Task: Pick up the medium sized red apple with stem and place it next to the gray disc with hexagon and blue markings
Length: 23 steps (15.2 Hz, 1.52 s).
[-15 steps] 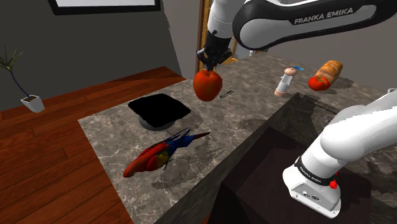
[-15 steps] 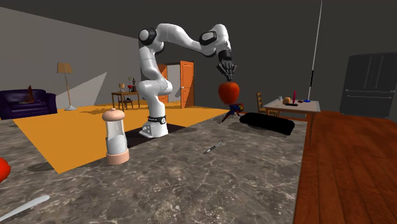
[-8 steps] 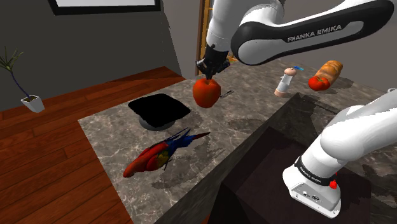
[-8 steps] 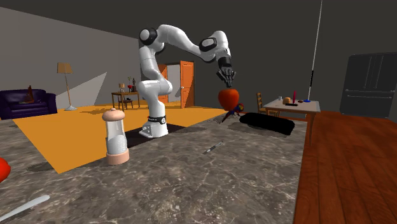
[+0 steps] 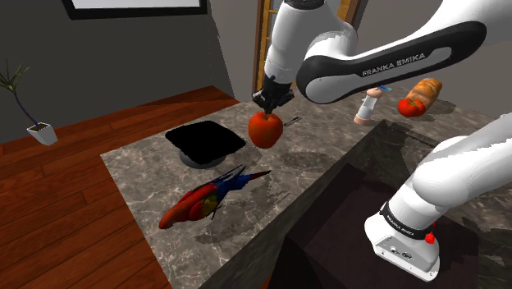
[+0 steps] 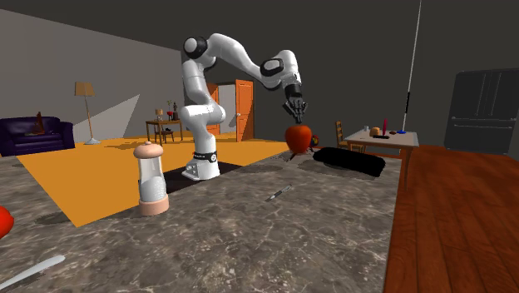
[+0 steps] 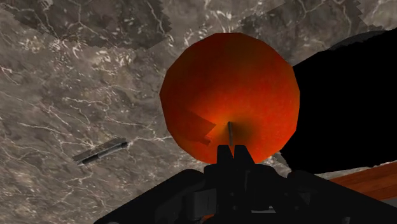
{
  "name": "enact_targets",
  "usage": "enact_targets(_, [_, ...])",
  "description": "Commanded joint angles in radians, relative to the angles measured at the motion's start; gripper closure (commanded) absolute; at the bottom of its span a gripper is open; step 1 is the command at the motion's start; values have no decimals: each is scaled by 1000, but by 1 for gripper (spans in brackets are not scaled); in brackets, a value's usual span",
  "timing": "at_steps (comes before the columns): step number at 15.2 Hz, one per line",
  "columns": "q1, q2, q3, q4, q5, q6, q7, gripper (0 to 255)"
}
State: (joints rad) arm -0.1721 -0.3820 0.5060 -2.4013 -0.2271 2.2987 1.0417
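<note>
A red apple [image 5: 265, 130] hangs a little above the marble counter [image 5: 148, 168], held from above at its stem. My black gripper [image 5: 269, 109] is shut on that stem. In the wrist view the fingertips [image 7: 224, 154] meet over the stem at the top of the apple [image 7: 229, 95]. The disc shows as a flat black slab [image 5: 205, 141] on the counter, just to the shoulder view's left of the apple. From the second exterior view the apple [image 6: 298, 136] hangs under the gripper [image 6: 296, 121], with the black slab [image 6: 349, 160] to the right behind it.
A red and blue parrot figure [image 5: 209, 197] lies near the counter's front. A small dark pen-like stick [image 7: 100, 151] lies on the marble close to the apple. A capped bottle [image 5: 371, 104], a tomato [image 5: 410, 107] and a bread loaf [image 5: 427, 87] stand at the back right. My stand [image 5: 406, 238] is at the lower right.
The gripper has come down with the apple in it, closer to the counter beside the black slab. Nothing else has moved.
</note>
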Motion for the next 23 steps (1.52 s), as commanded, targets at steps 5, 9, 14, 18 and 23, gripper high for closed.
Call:
enact_targets(5, [-17,36,23,-49,-35,78,48,255])
enact_targets(9, [-32,65,41,-78,-67,129,85,255])
enact_targets(14, [-35,70,44,-82,-73,138,92,255])
enact_targets(18, [-35,70,44,-82,-73,138,92,0])
enact_targets(23, [-35,70,44,-82,-73,138,92,0])
